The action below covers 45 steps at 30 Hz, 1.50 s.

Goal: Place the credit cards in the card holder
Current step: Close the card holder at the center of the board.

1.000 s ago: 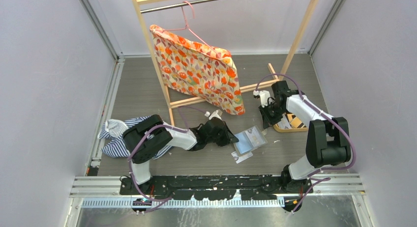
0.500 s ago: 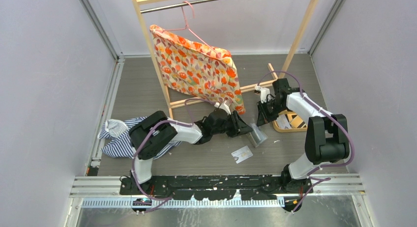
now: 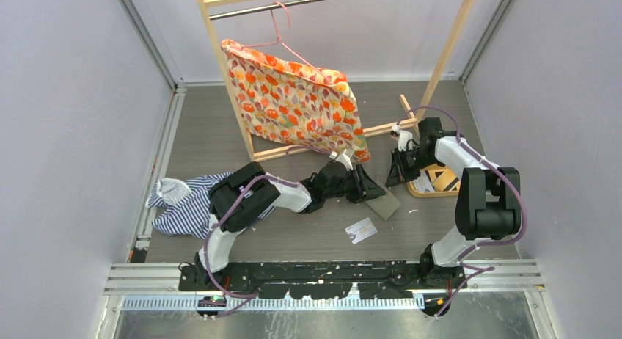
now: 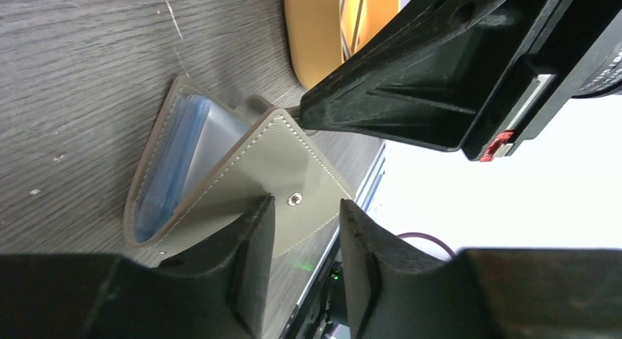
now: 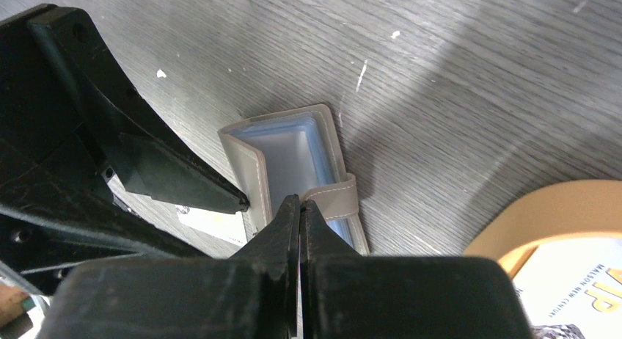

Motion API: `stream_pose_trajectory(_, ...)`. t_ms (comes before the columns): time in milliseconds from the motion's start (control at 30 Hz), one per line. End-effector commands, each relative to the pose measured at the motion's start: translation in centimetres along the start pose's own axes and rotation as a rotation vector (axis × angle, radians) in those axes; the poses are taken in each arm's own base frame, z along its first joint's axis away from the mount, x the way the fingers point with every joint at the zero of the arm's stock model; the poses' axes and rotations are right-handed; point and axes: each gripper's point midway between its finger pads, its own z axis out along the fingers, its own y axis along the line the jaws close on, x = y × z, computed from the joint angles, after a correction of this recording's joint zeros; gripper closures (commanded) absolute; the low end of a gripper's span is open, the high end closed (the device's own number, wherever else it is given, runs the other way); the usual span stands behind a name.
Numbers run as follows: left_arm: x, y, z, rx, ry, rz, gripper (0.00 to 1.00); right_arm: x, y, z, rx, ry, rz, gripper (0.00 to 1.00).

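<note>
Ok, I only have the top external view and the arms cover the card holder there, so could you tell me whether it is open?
Observer: It is half open. In the left wrist view the card holder stands like a tent, one half lifted off the bluish sleeves.
Operator: Is the left gripper clamping that lifted half?
Observer: No. The left gripper has its jaws apart, and the edge of that half reaches into the gap between them.
Operator: And the right one, please?
Observer: In the right wrist view the right gripper is shut, with its tip at the snap tab. I cannot tell whether it pinches the tab.
</note>
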Motion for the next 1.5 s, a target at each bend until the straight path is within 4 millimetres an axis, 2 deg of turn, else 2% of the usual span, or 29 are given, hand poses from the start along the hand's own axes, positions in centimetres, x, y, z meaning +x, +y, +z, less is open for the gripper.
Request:
stream_pose_trajectory(0, -0.7, -0.9, 0.3, -0.007, -0.028, 0.056, 0.63, -1.2, 0.0, -0.4, -0.022, -0.031, 0.024, 0.99)
stream_pose_trajectory(333, 0.7, 6.0, -0.2, -0.298, 0.038, 0.119, 0.67, -1.6, 0.0, -0.9, -0.005, -0.059, -0.001, 0.99)
stream_pose_trajectory(500, 0.8, 8.0, -0.9, -0.373, 0.036, 0.121, 0.68, -1.2, 0.7, -1.2, -0.038, -0.055, -0.045, 0.99)
stream_pose_trajectory(733, 0.8, 7.5, -0.4, -0.354, 0.040, 0.121, 0.68, 1.1, 2.2, -0.3, -0.095, 0.048, -0.138, 0.99)
stream_pose_trajectory(867, 0.7, 7.3, -0.4, -0.349, 0.036, 0.121, 0.69, 2.0, 2.4, 0.4, -0.068, 0.097, -0.184, 0.99)
stream_pose_trajectory(1167, 0.8, 7.2, -0.4, -0.334, 0.036, 0.110, 0.72, 2.3, 0.6, 1.4, 0.064, 0.143, -0.206, 0.99)
stream_pose_trajectory(1467, 0.7, 7.0, -0.3, -0.322, 0.033, 0.108, 0.73, 2.2, 0.8, 1.8, 0.116, 0.138, -0.262, 0.99)
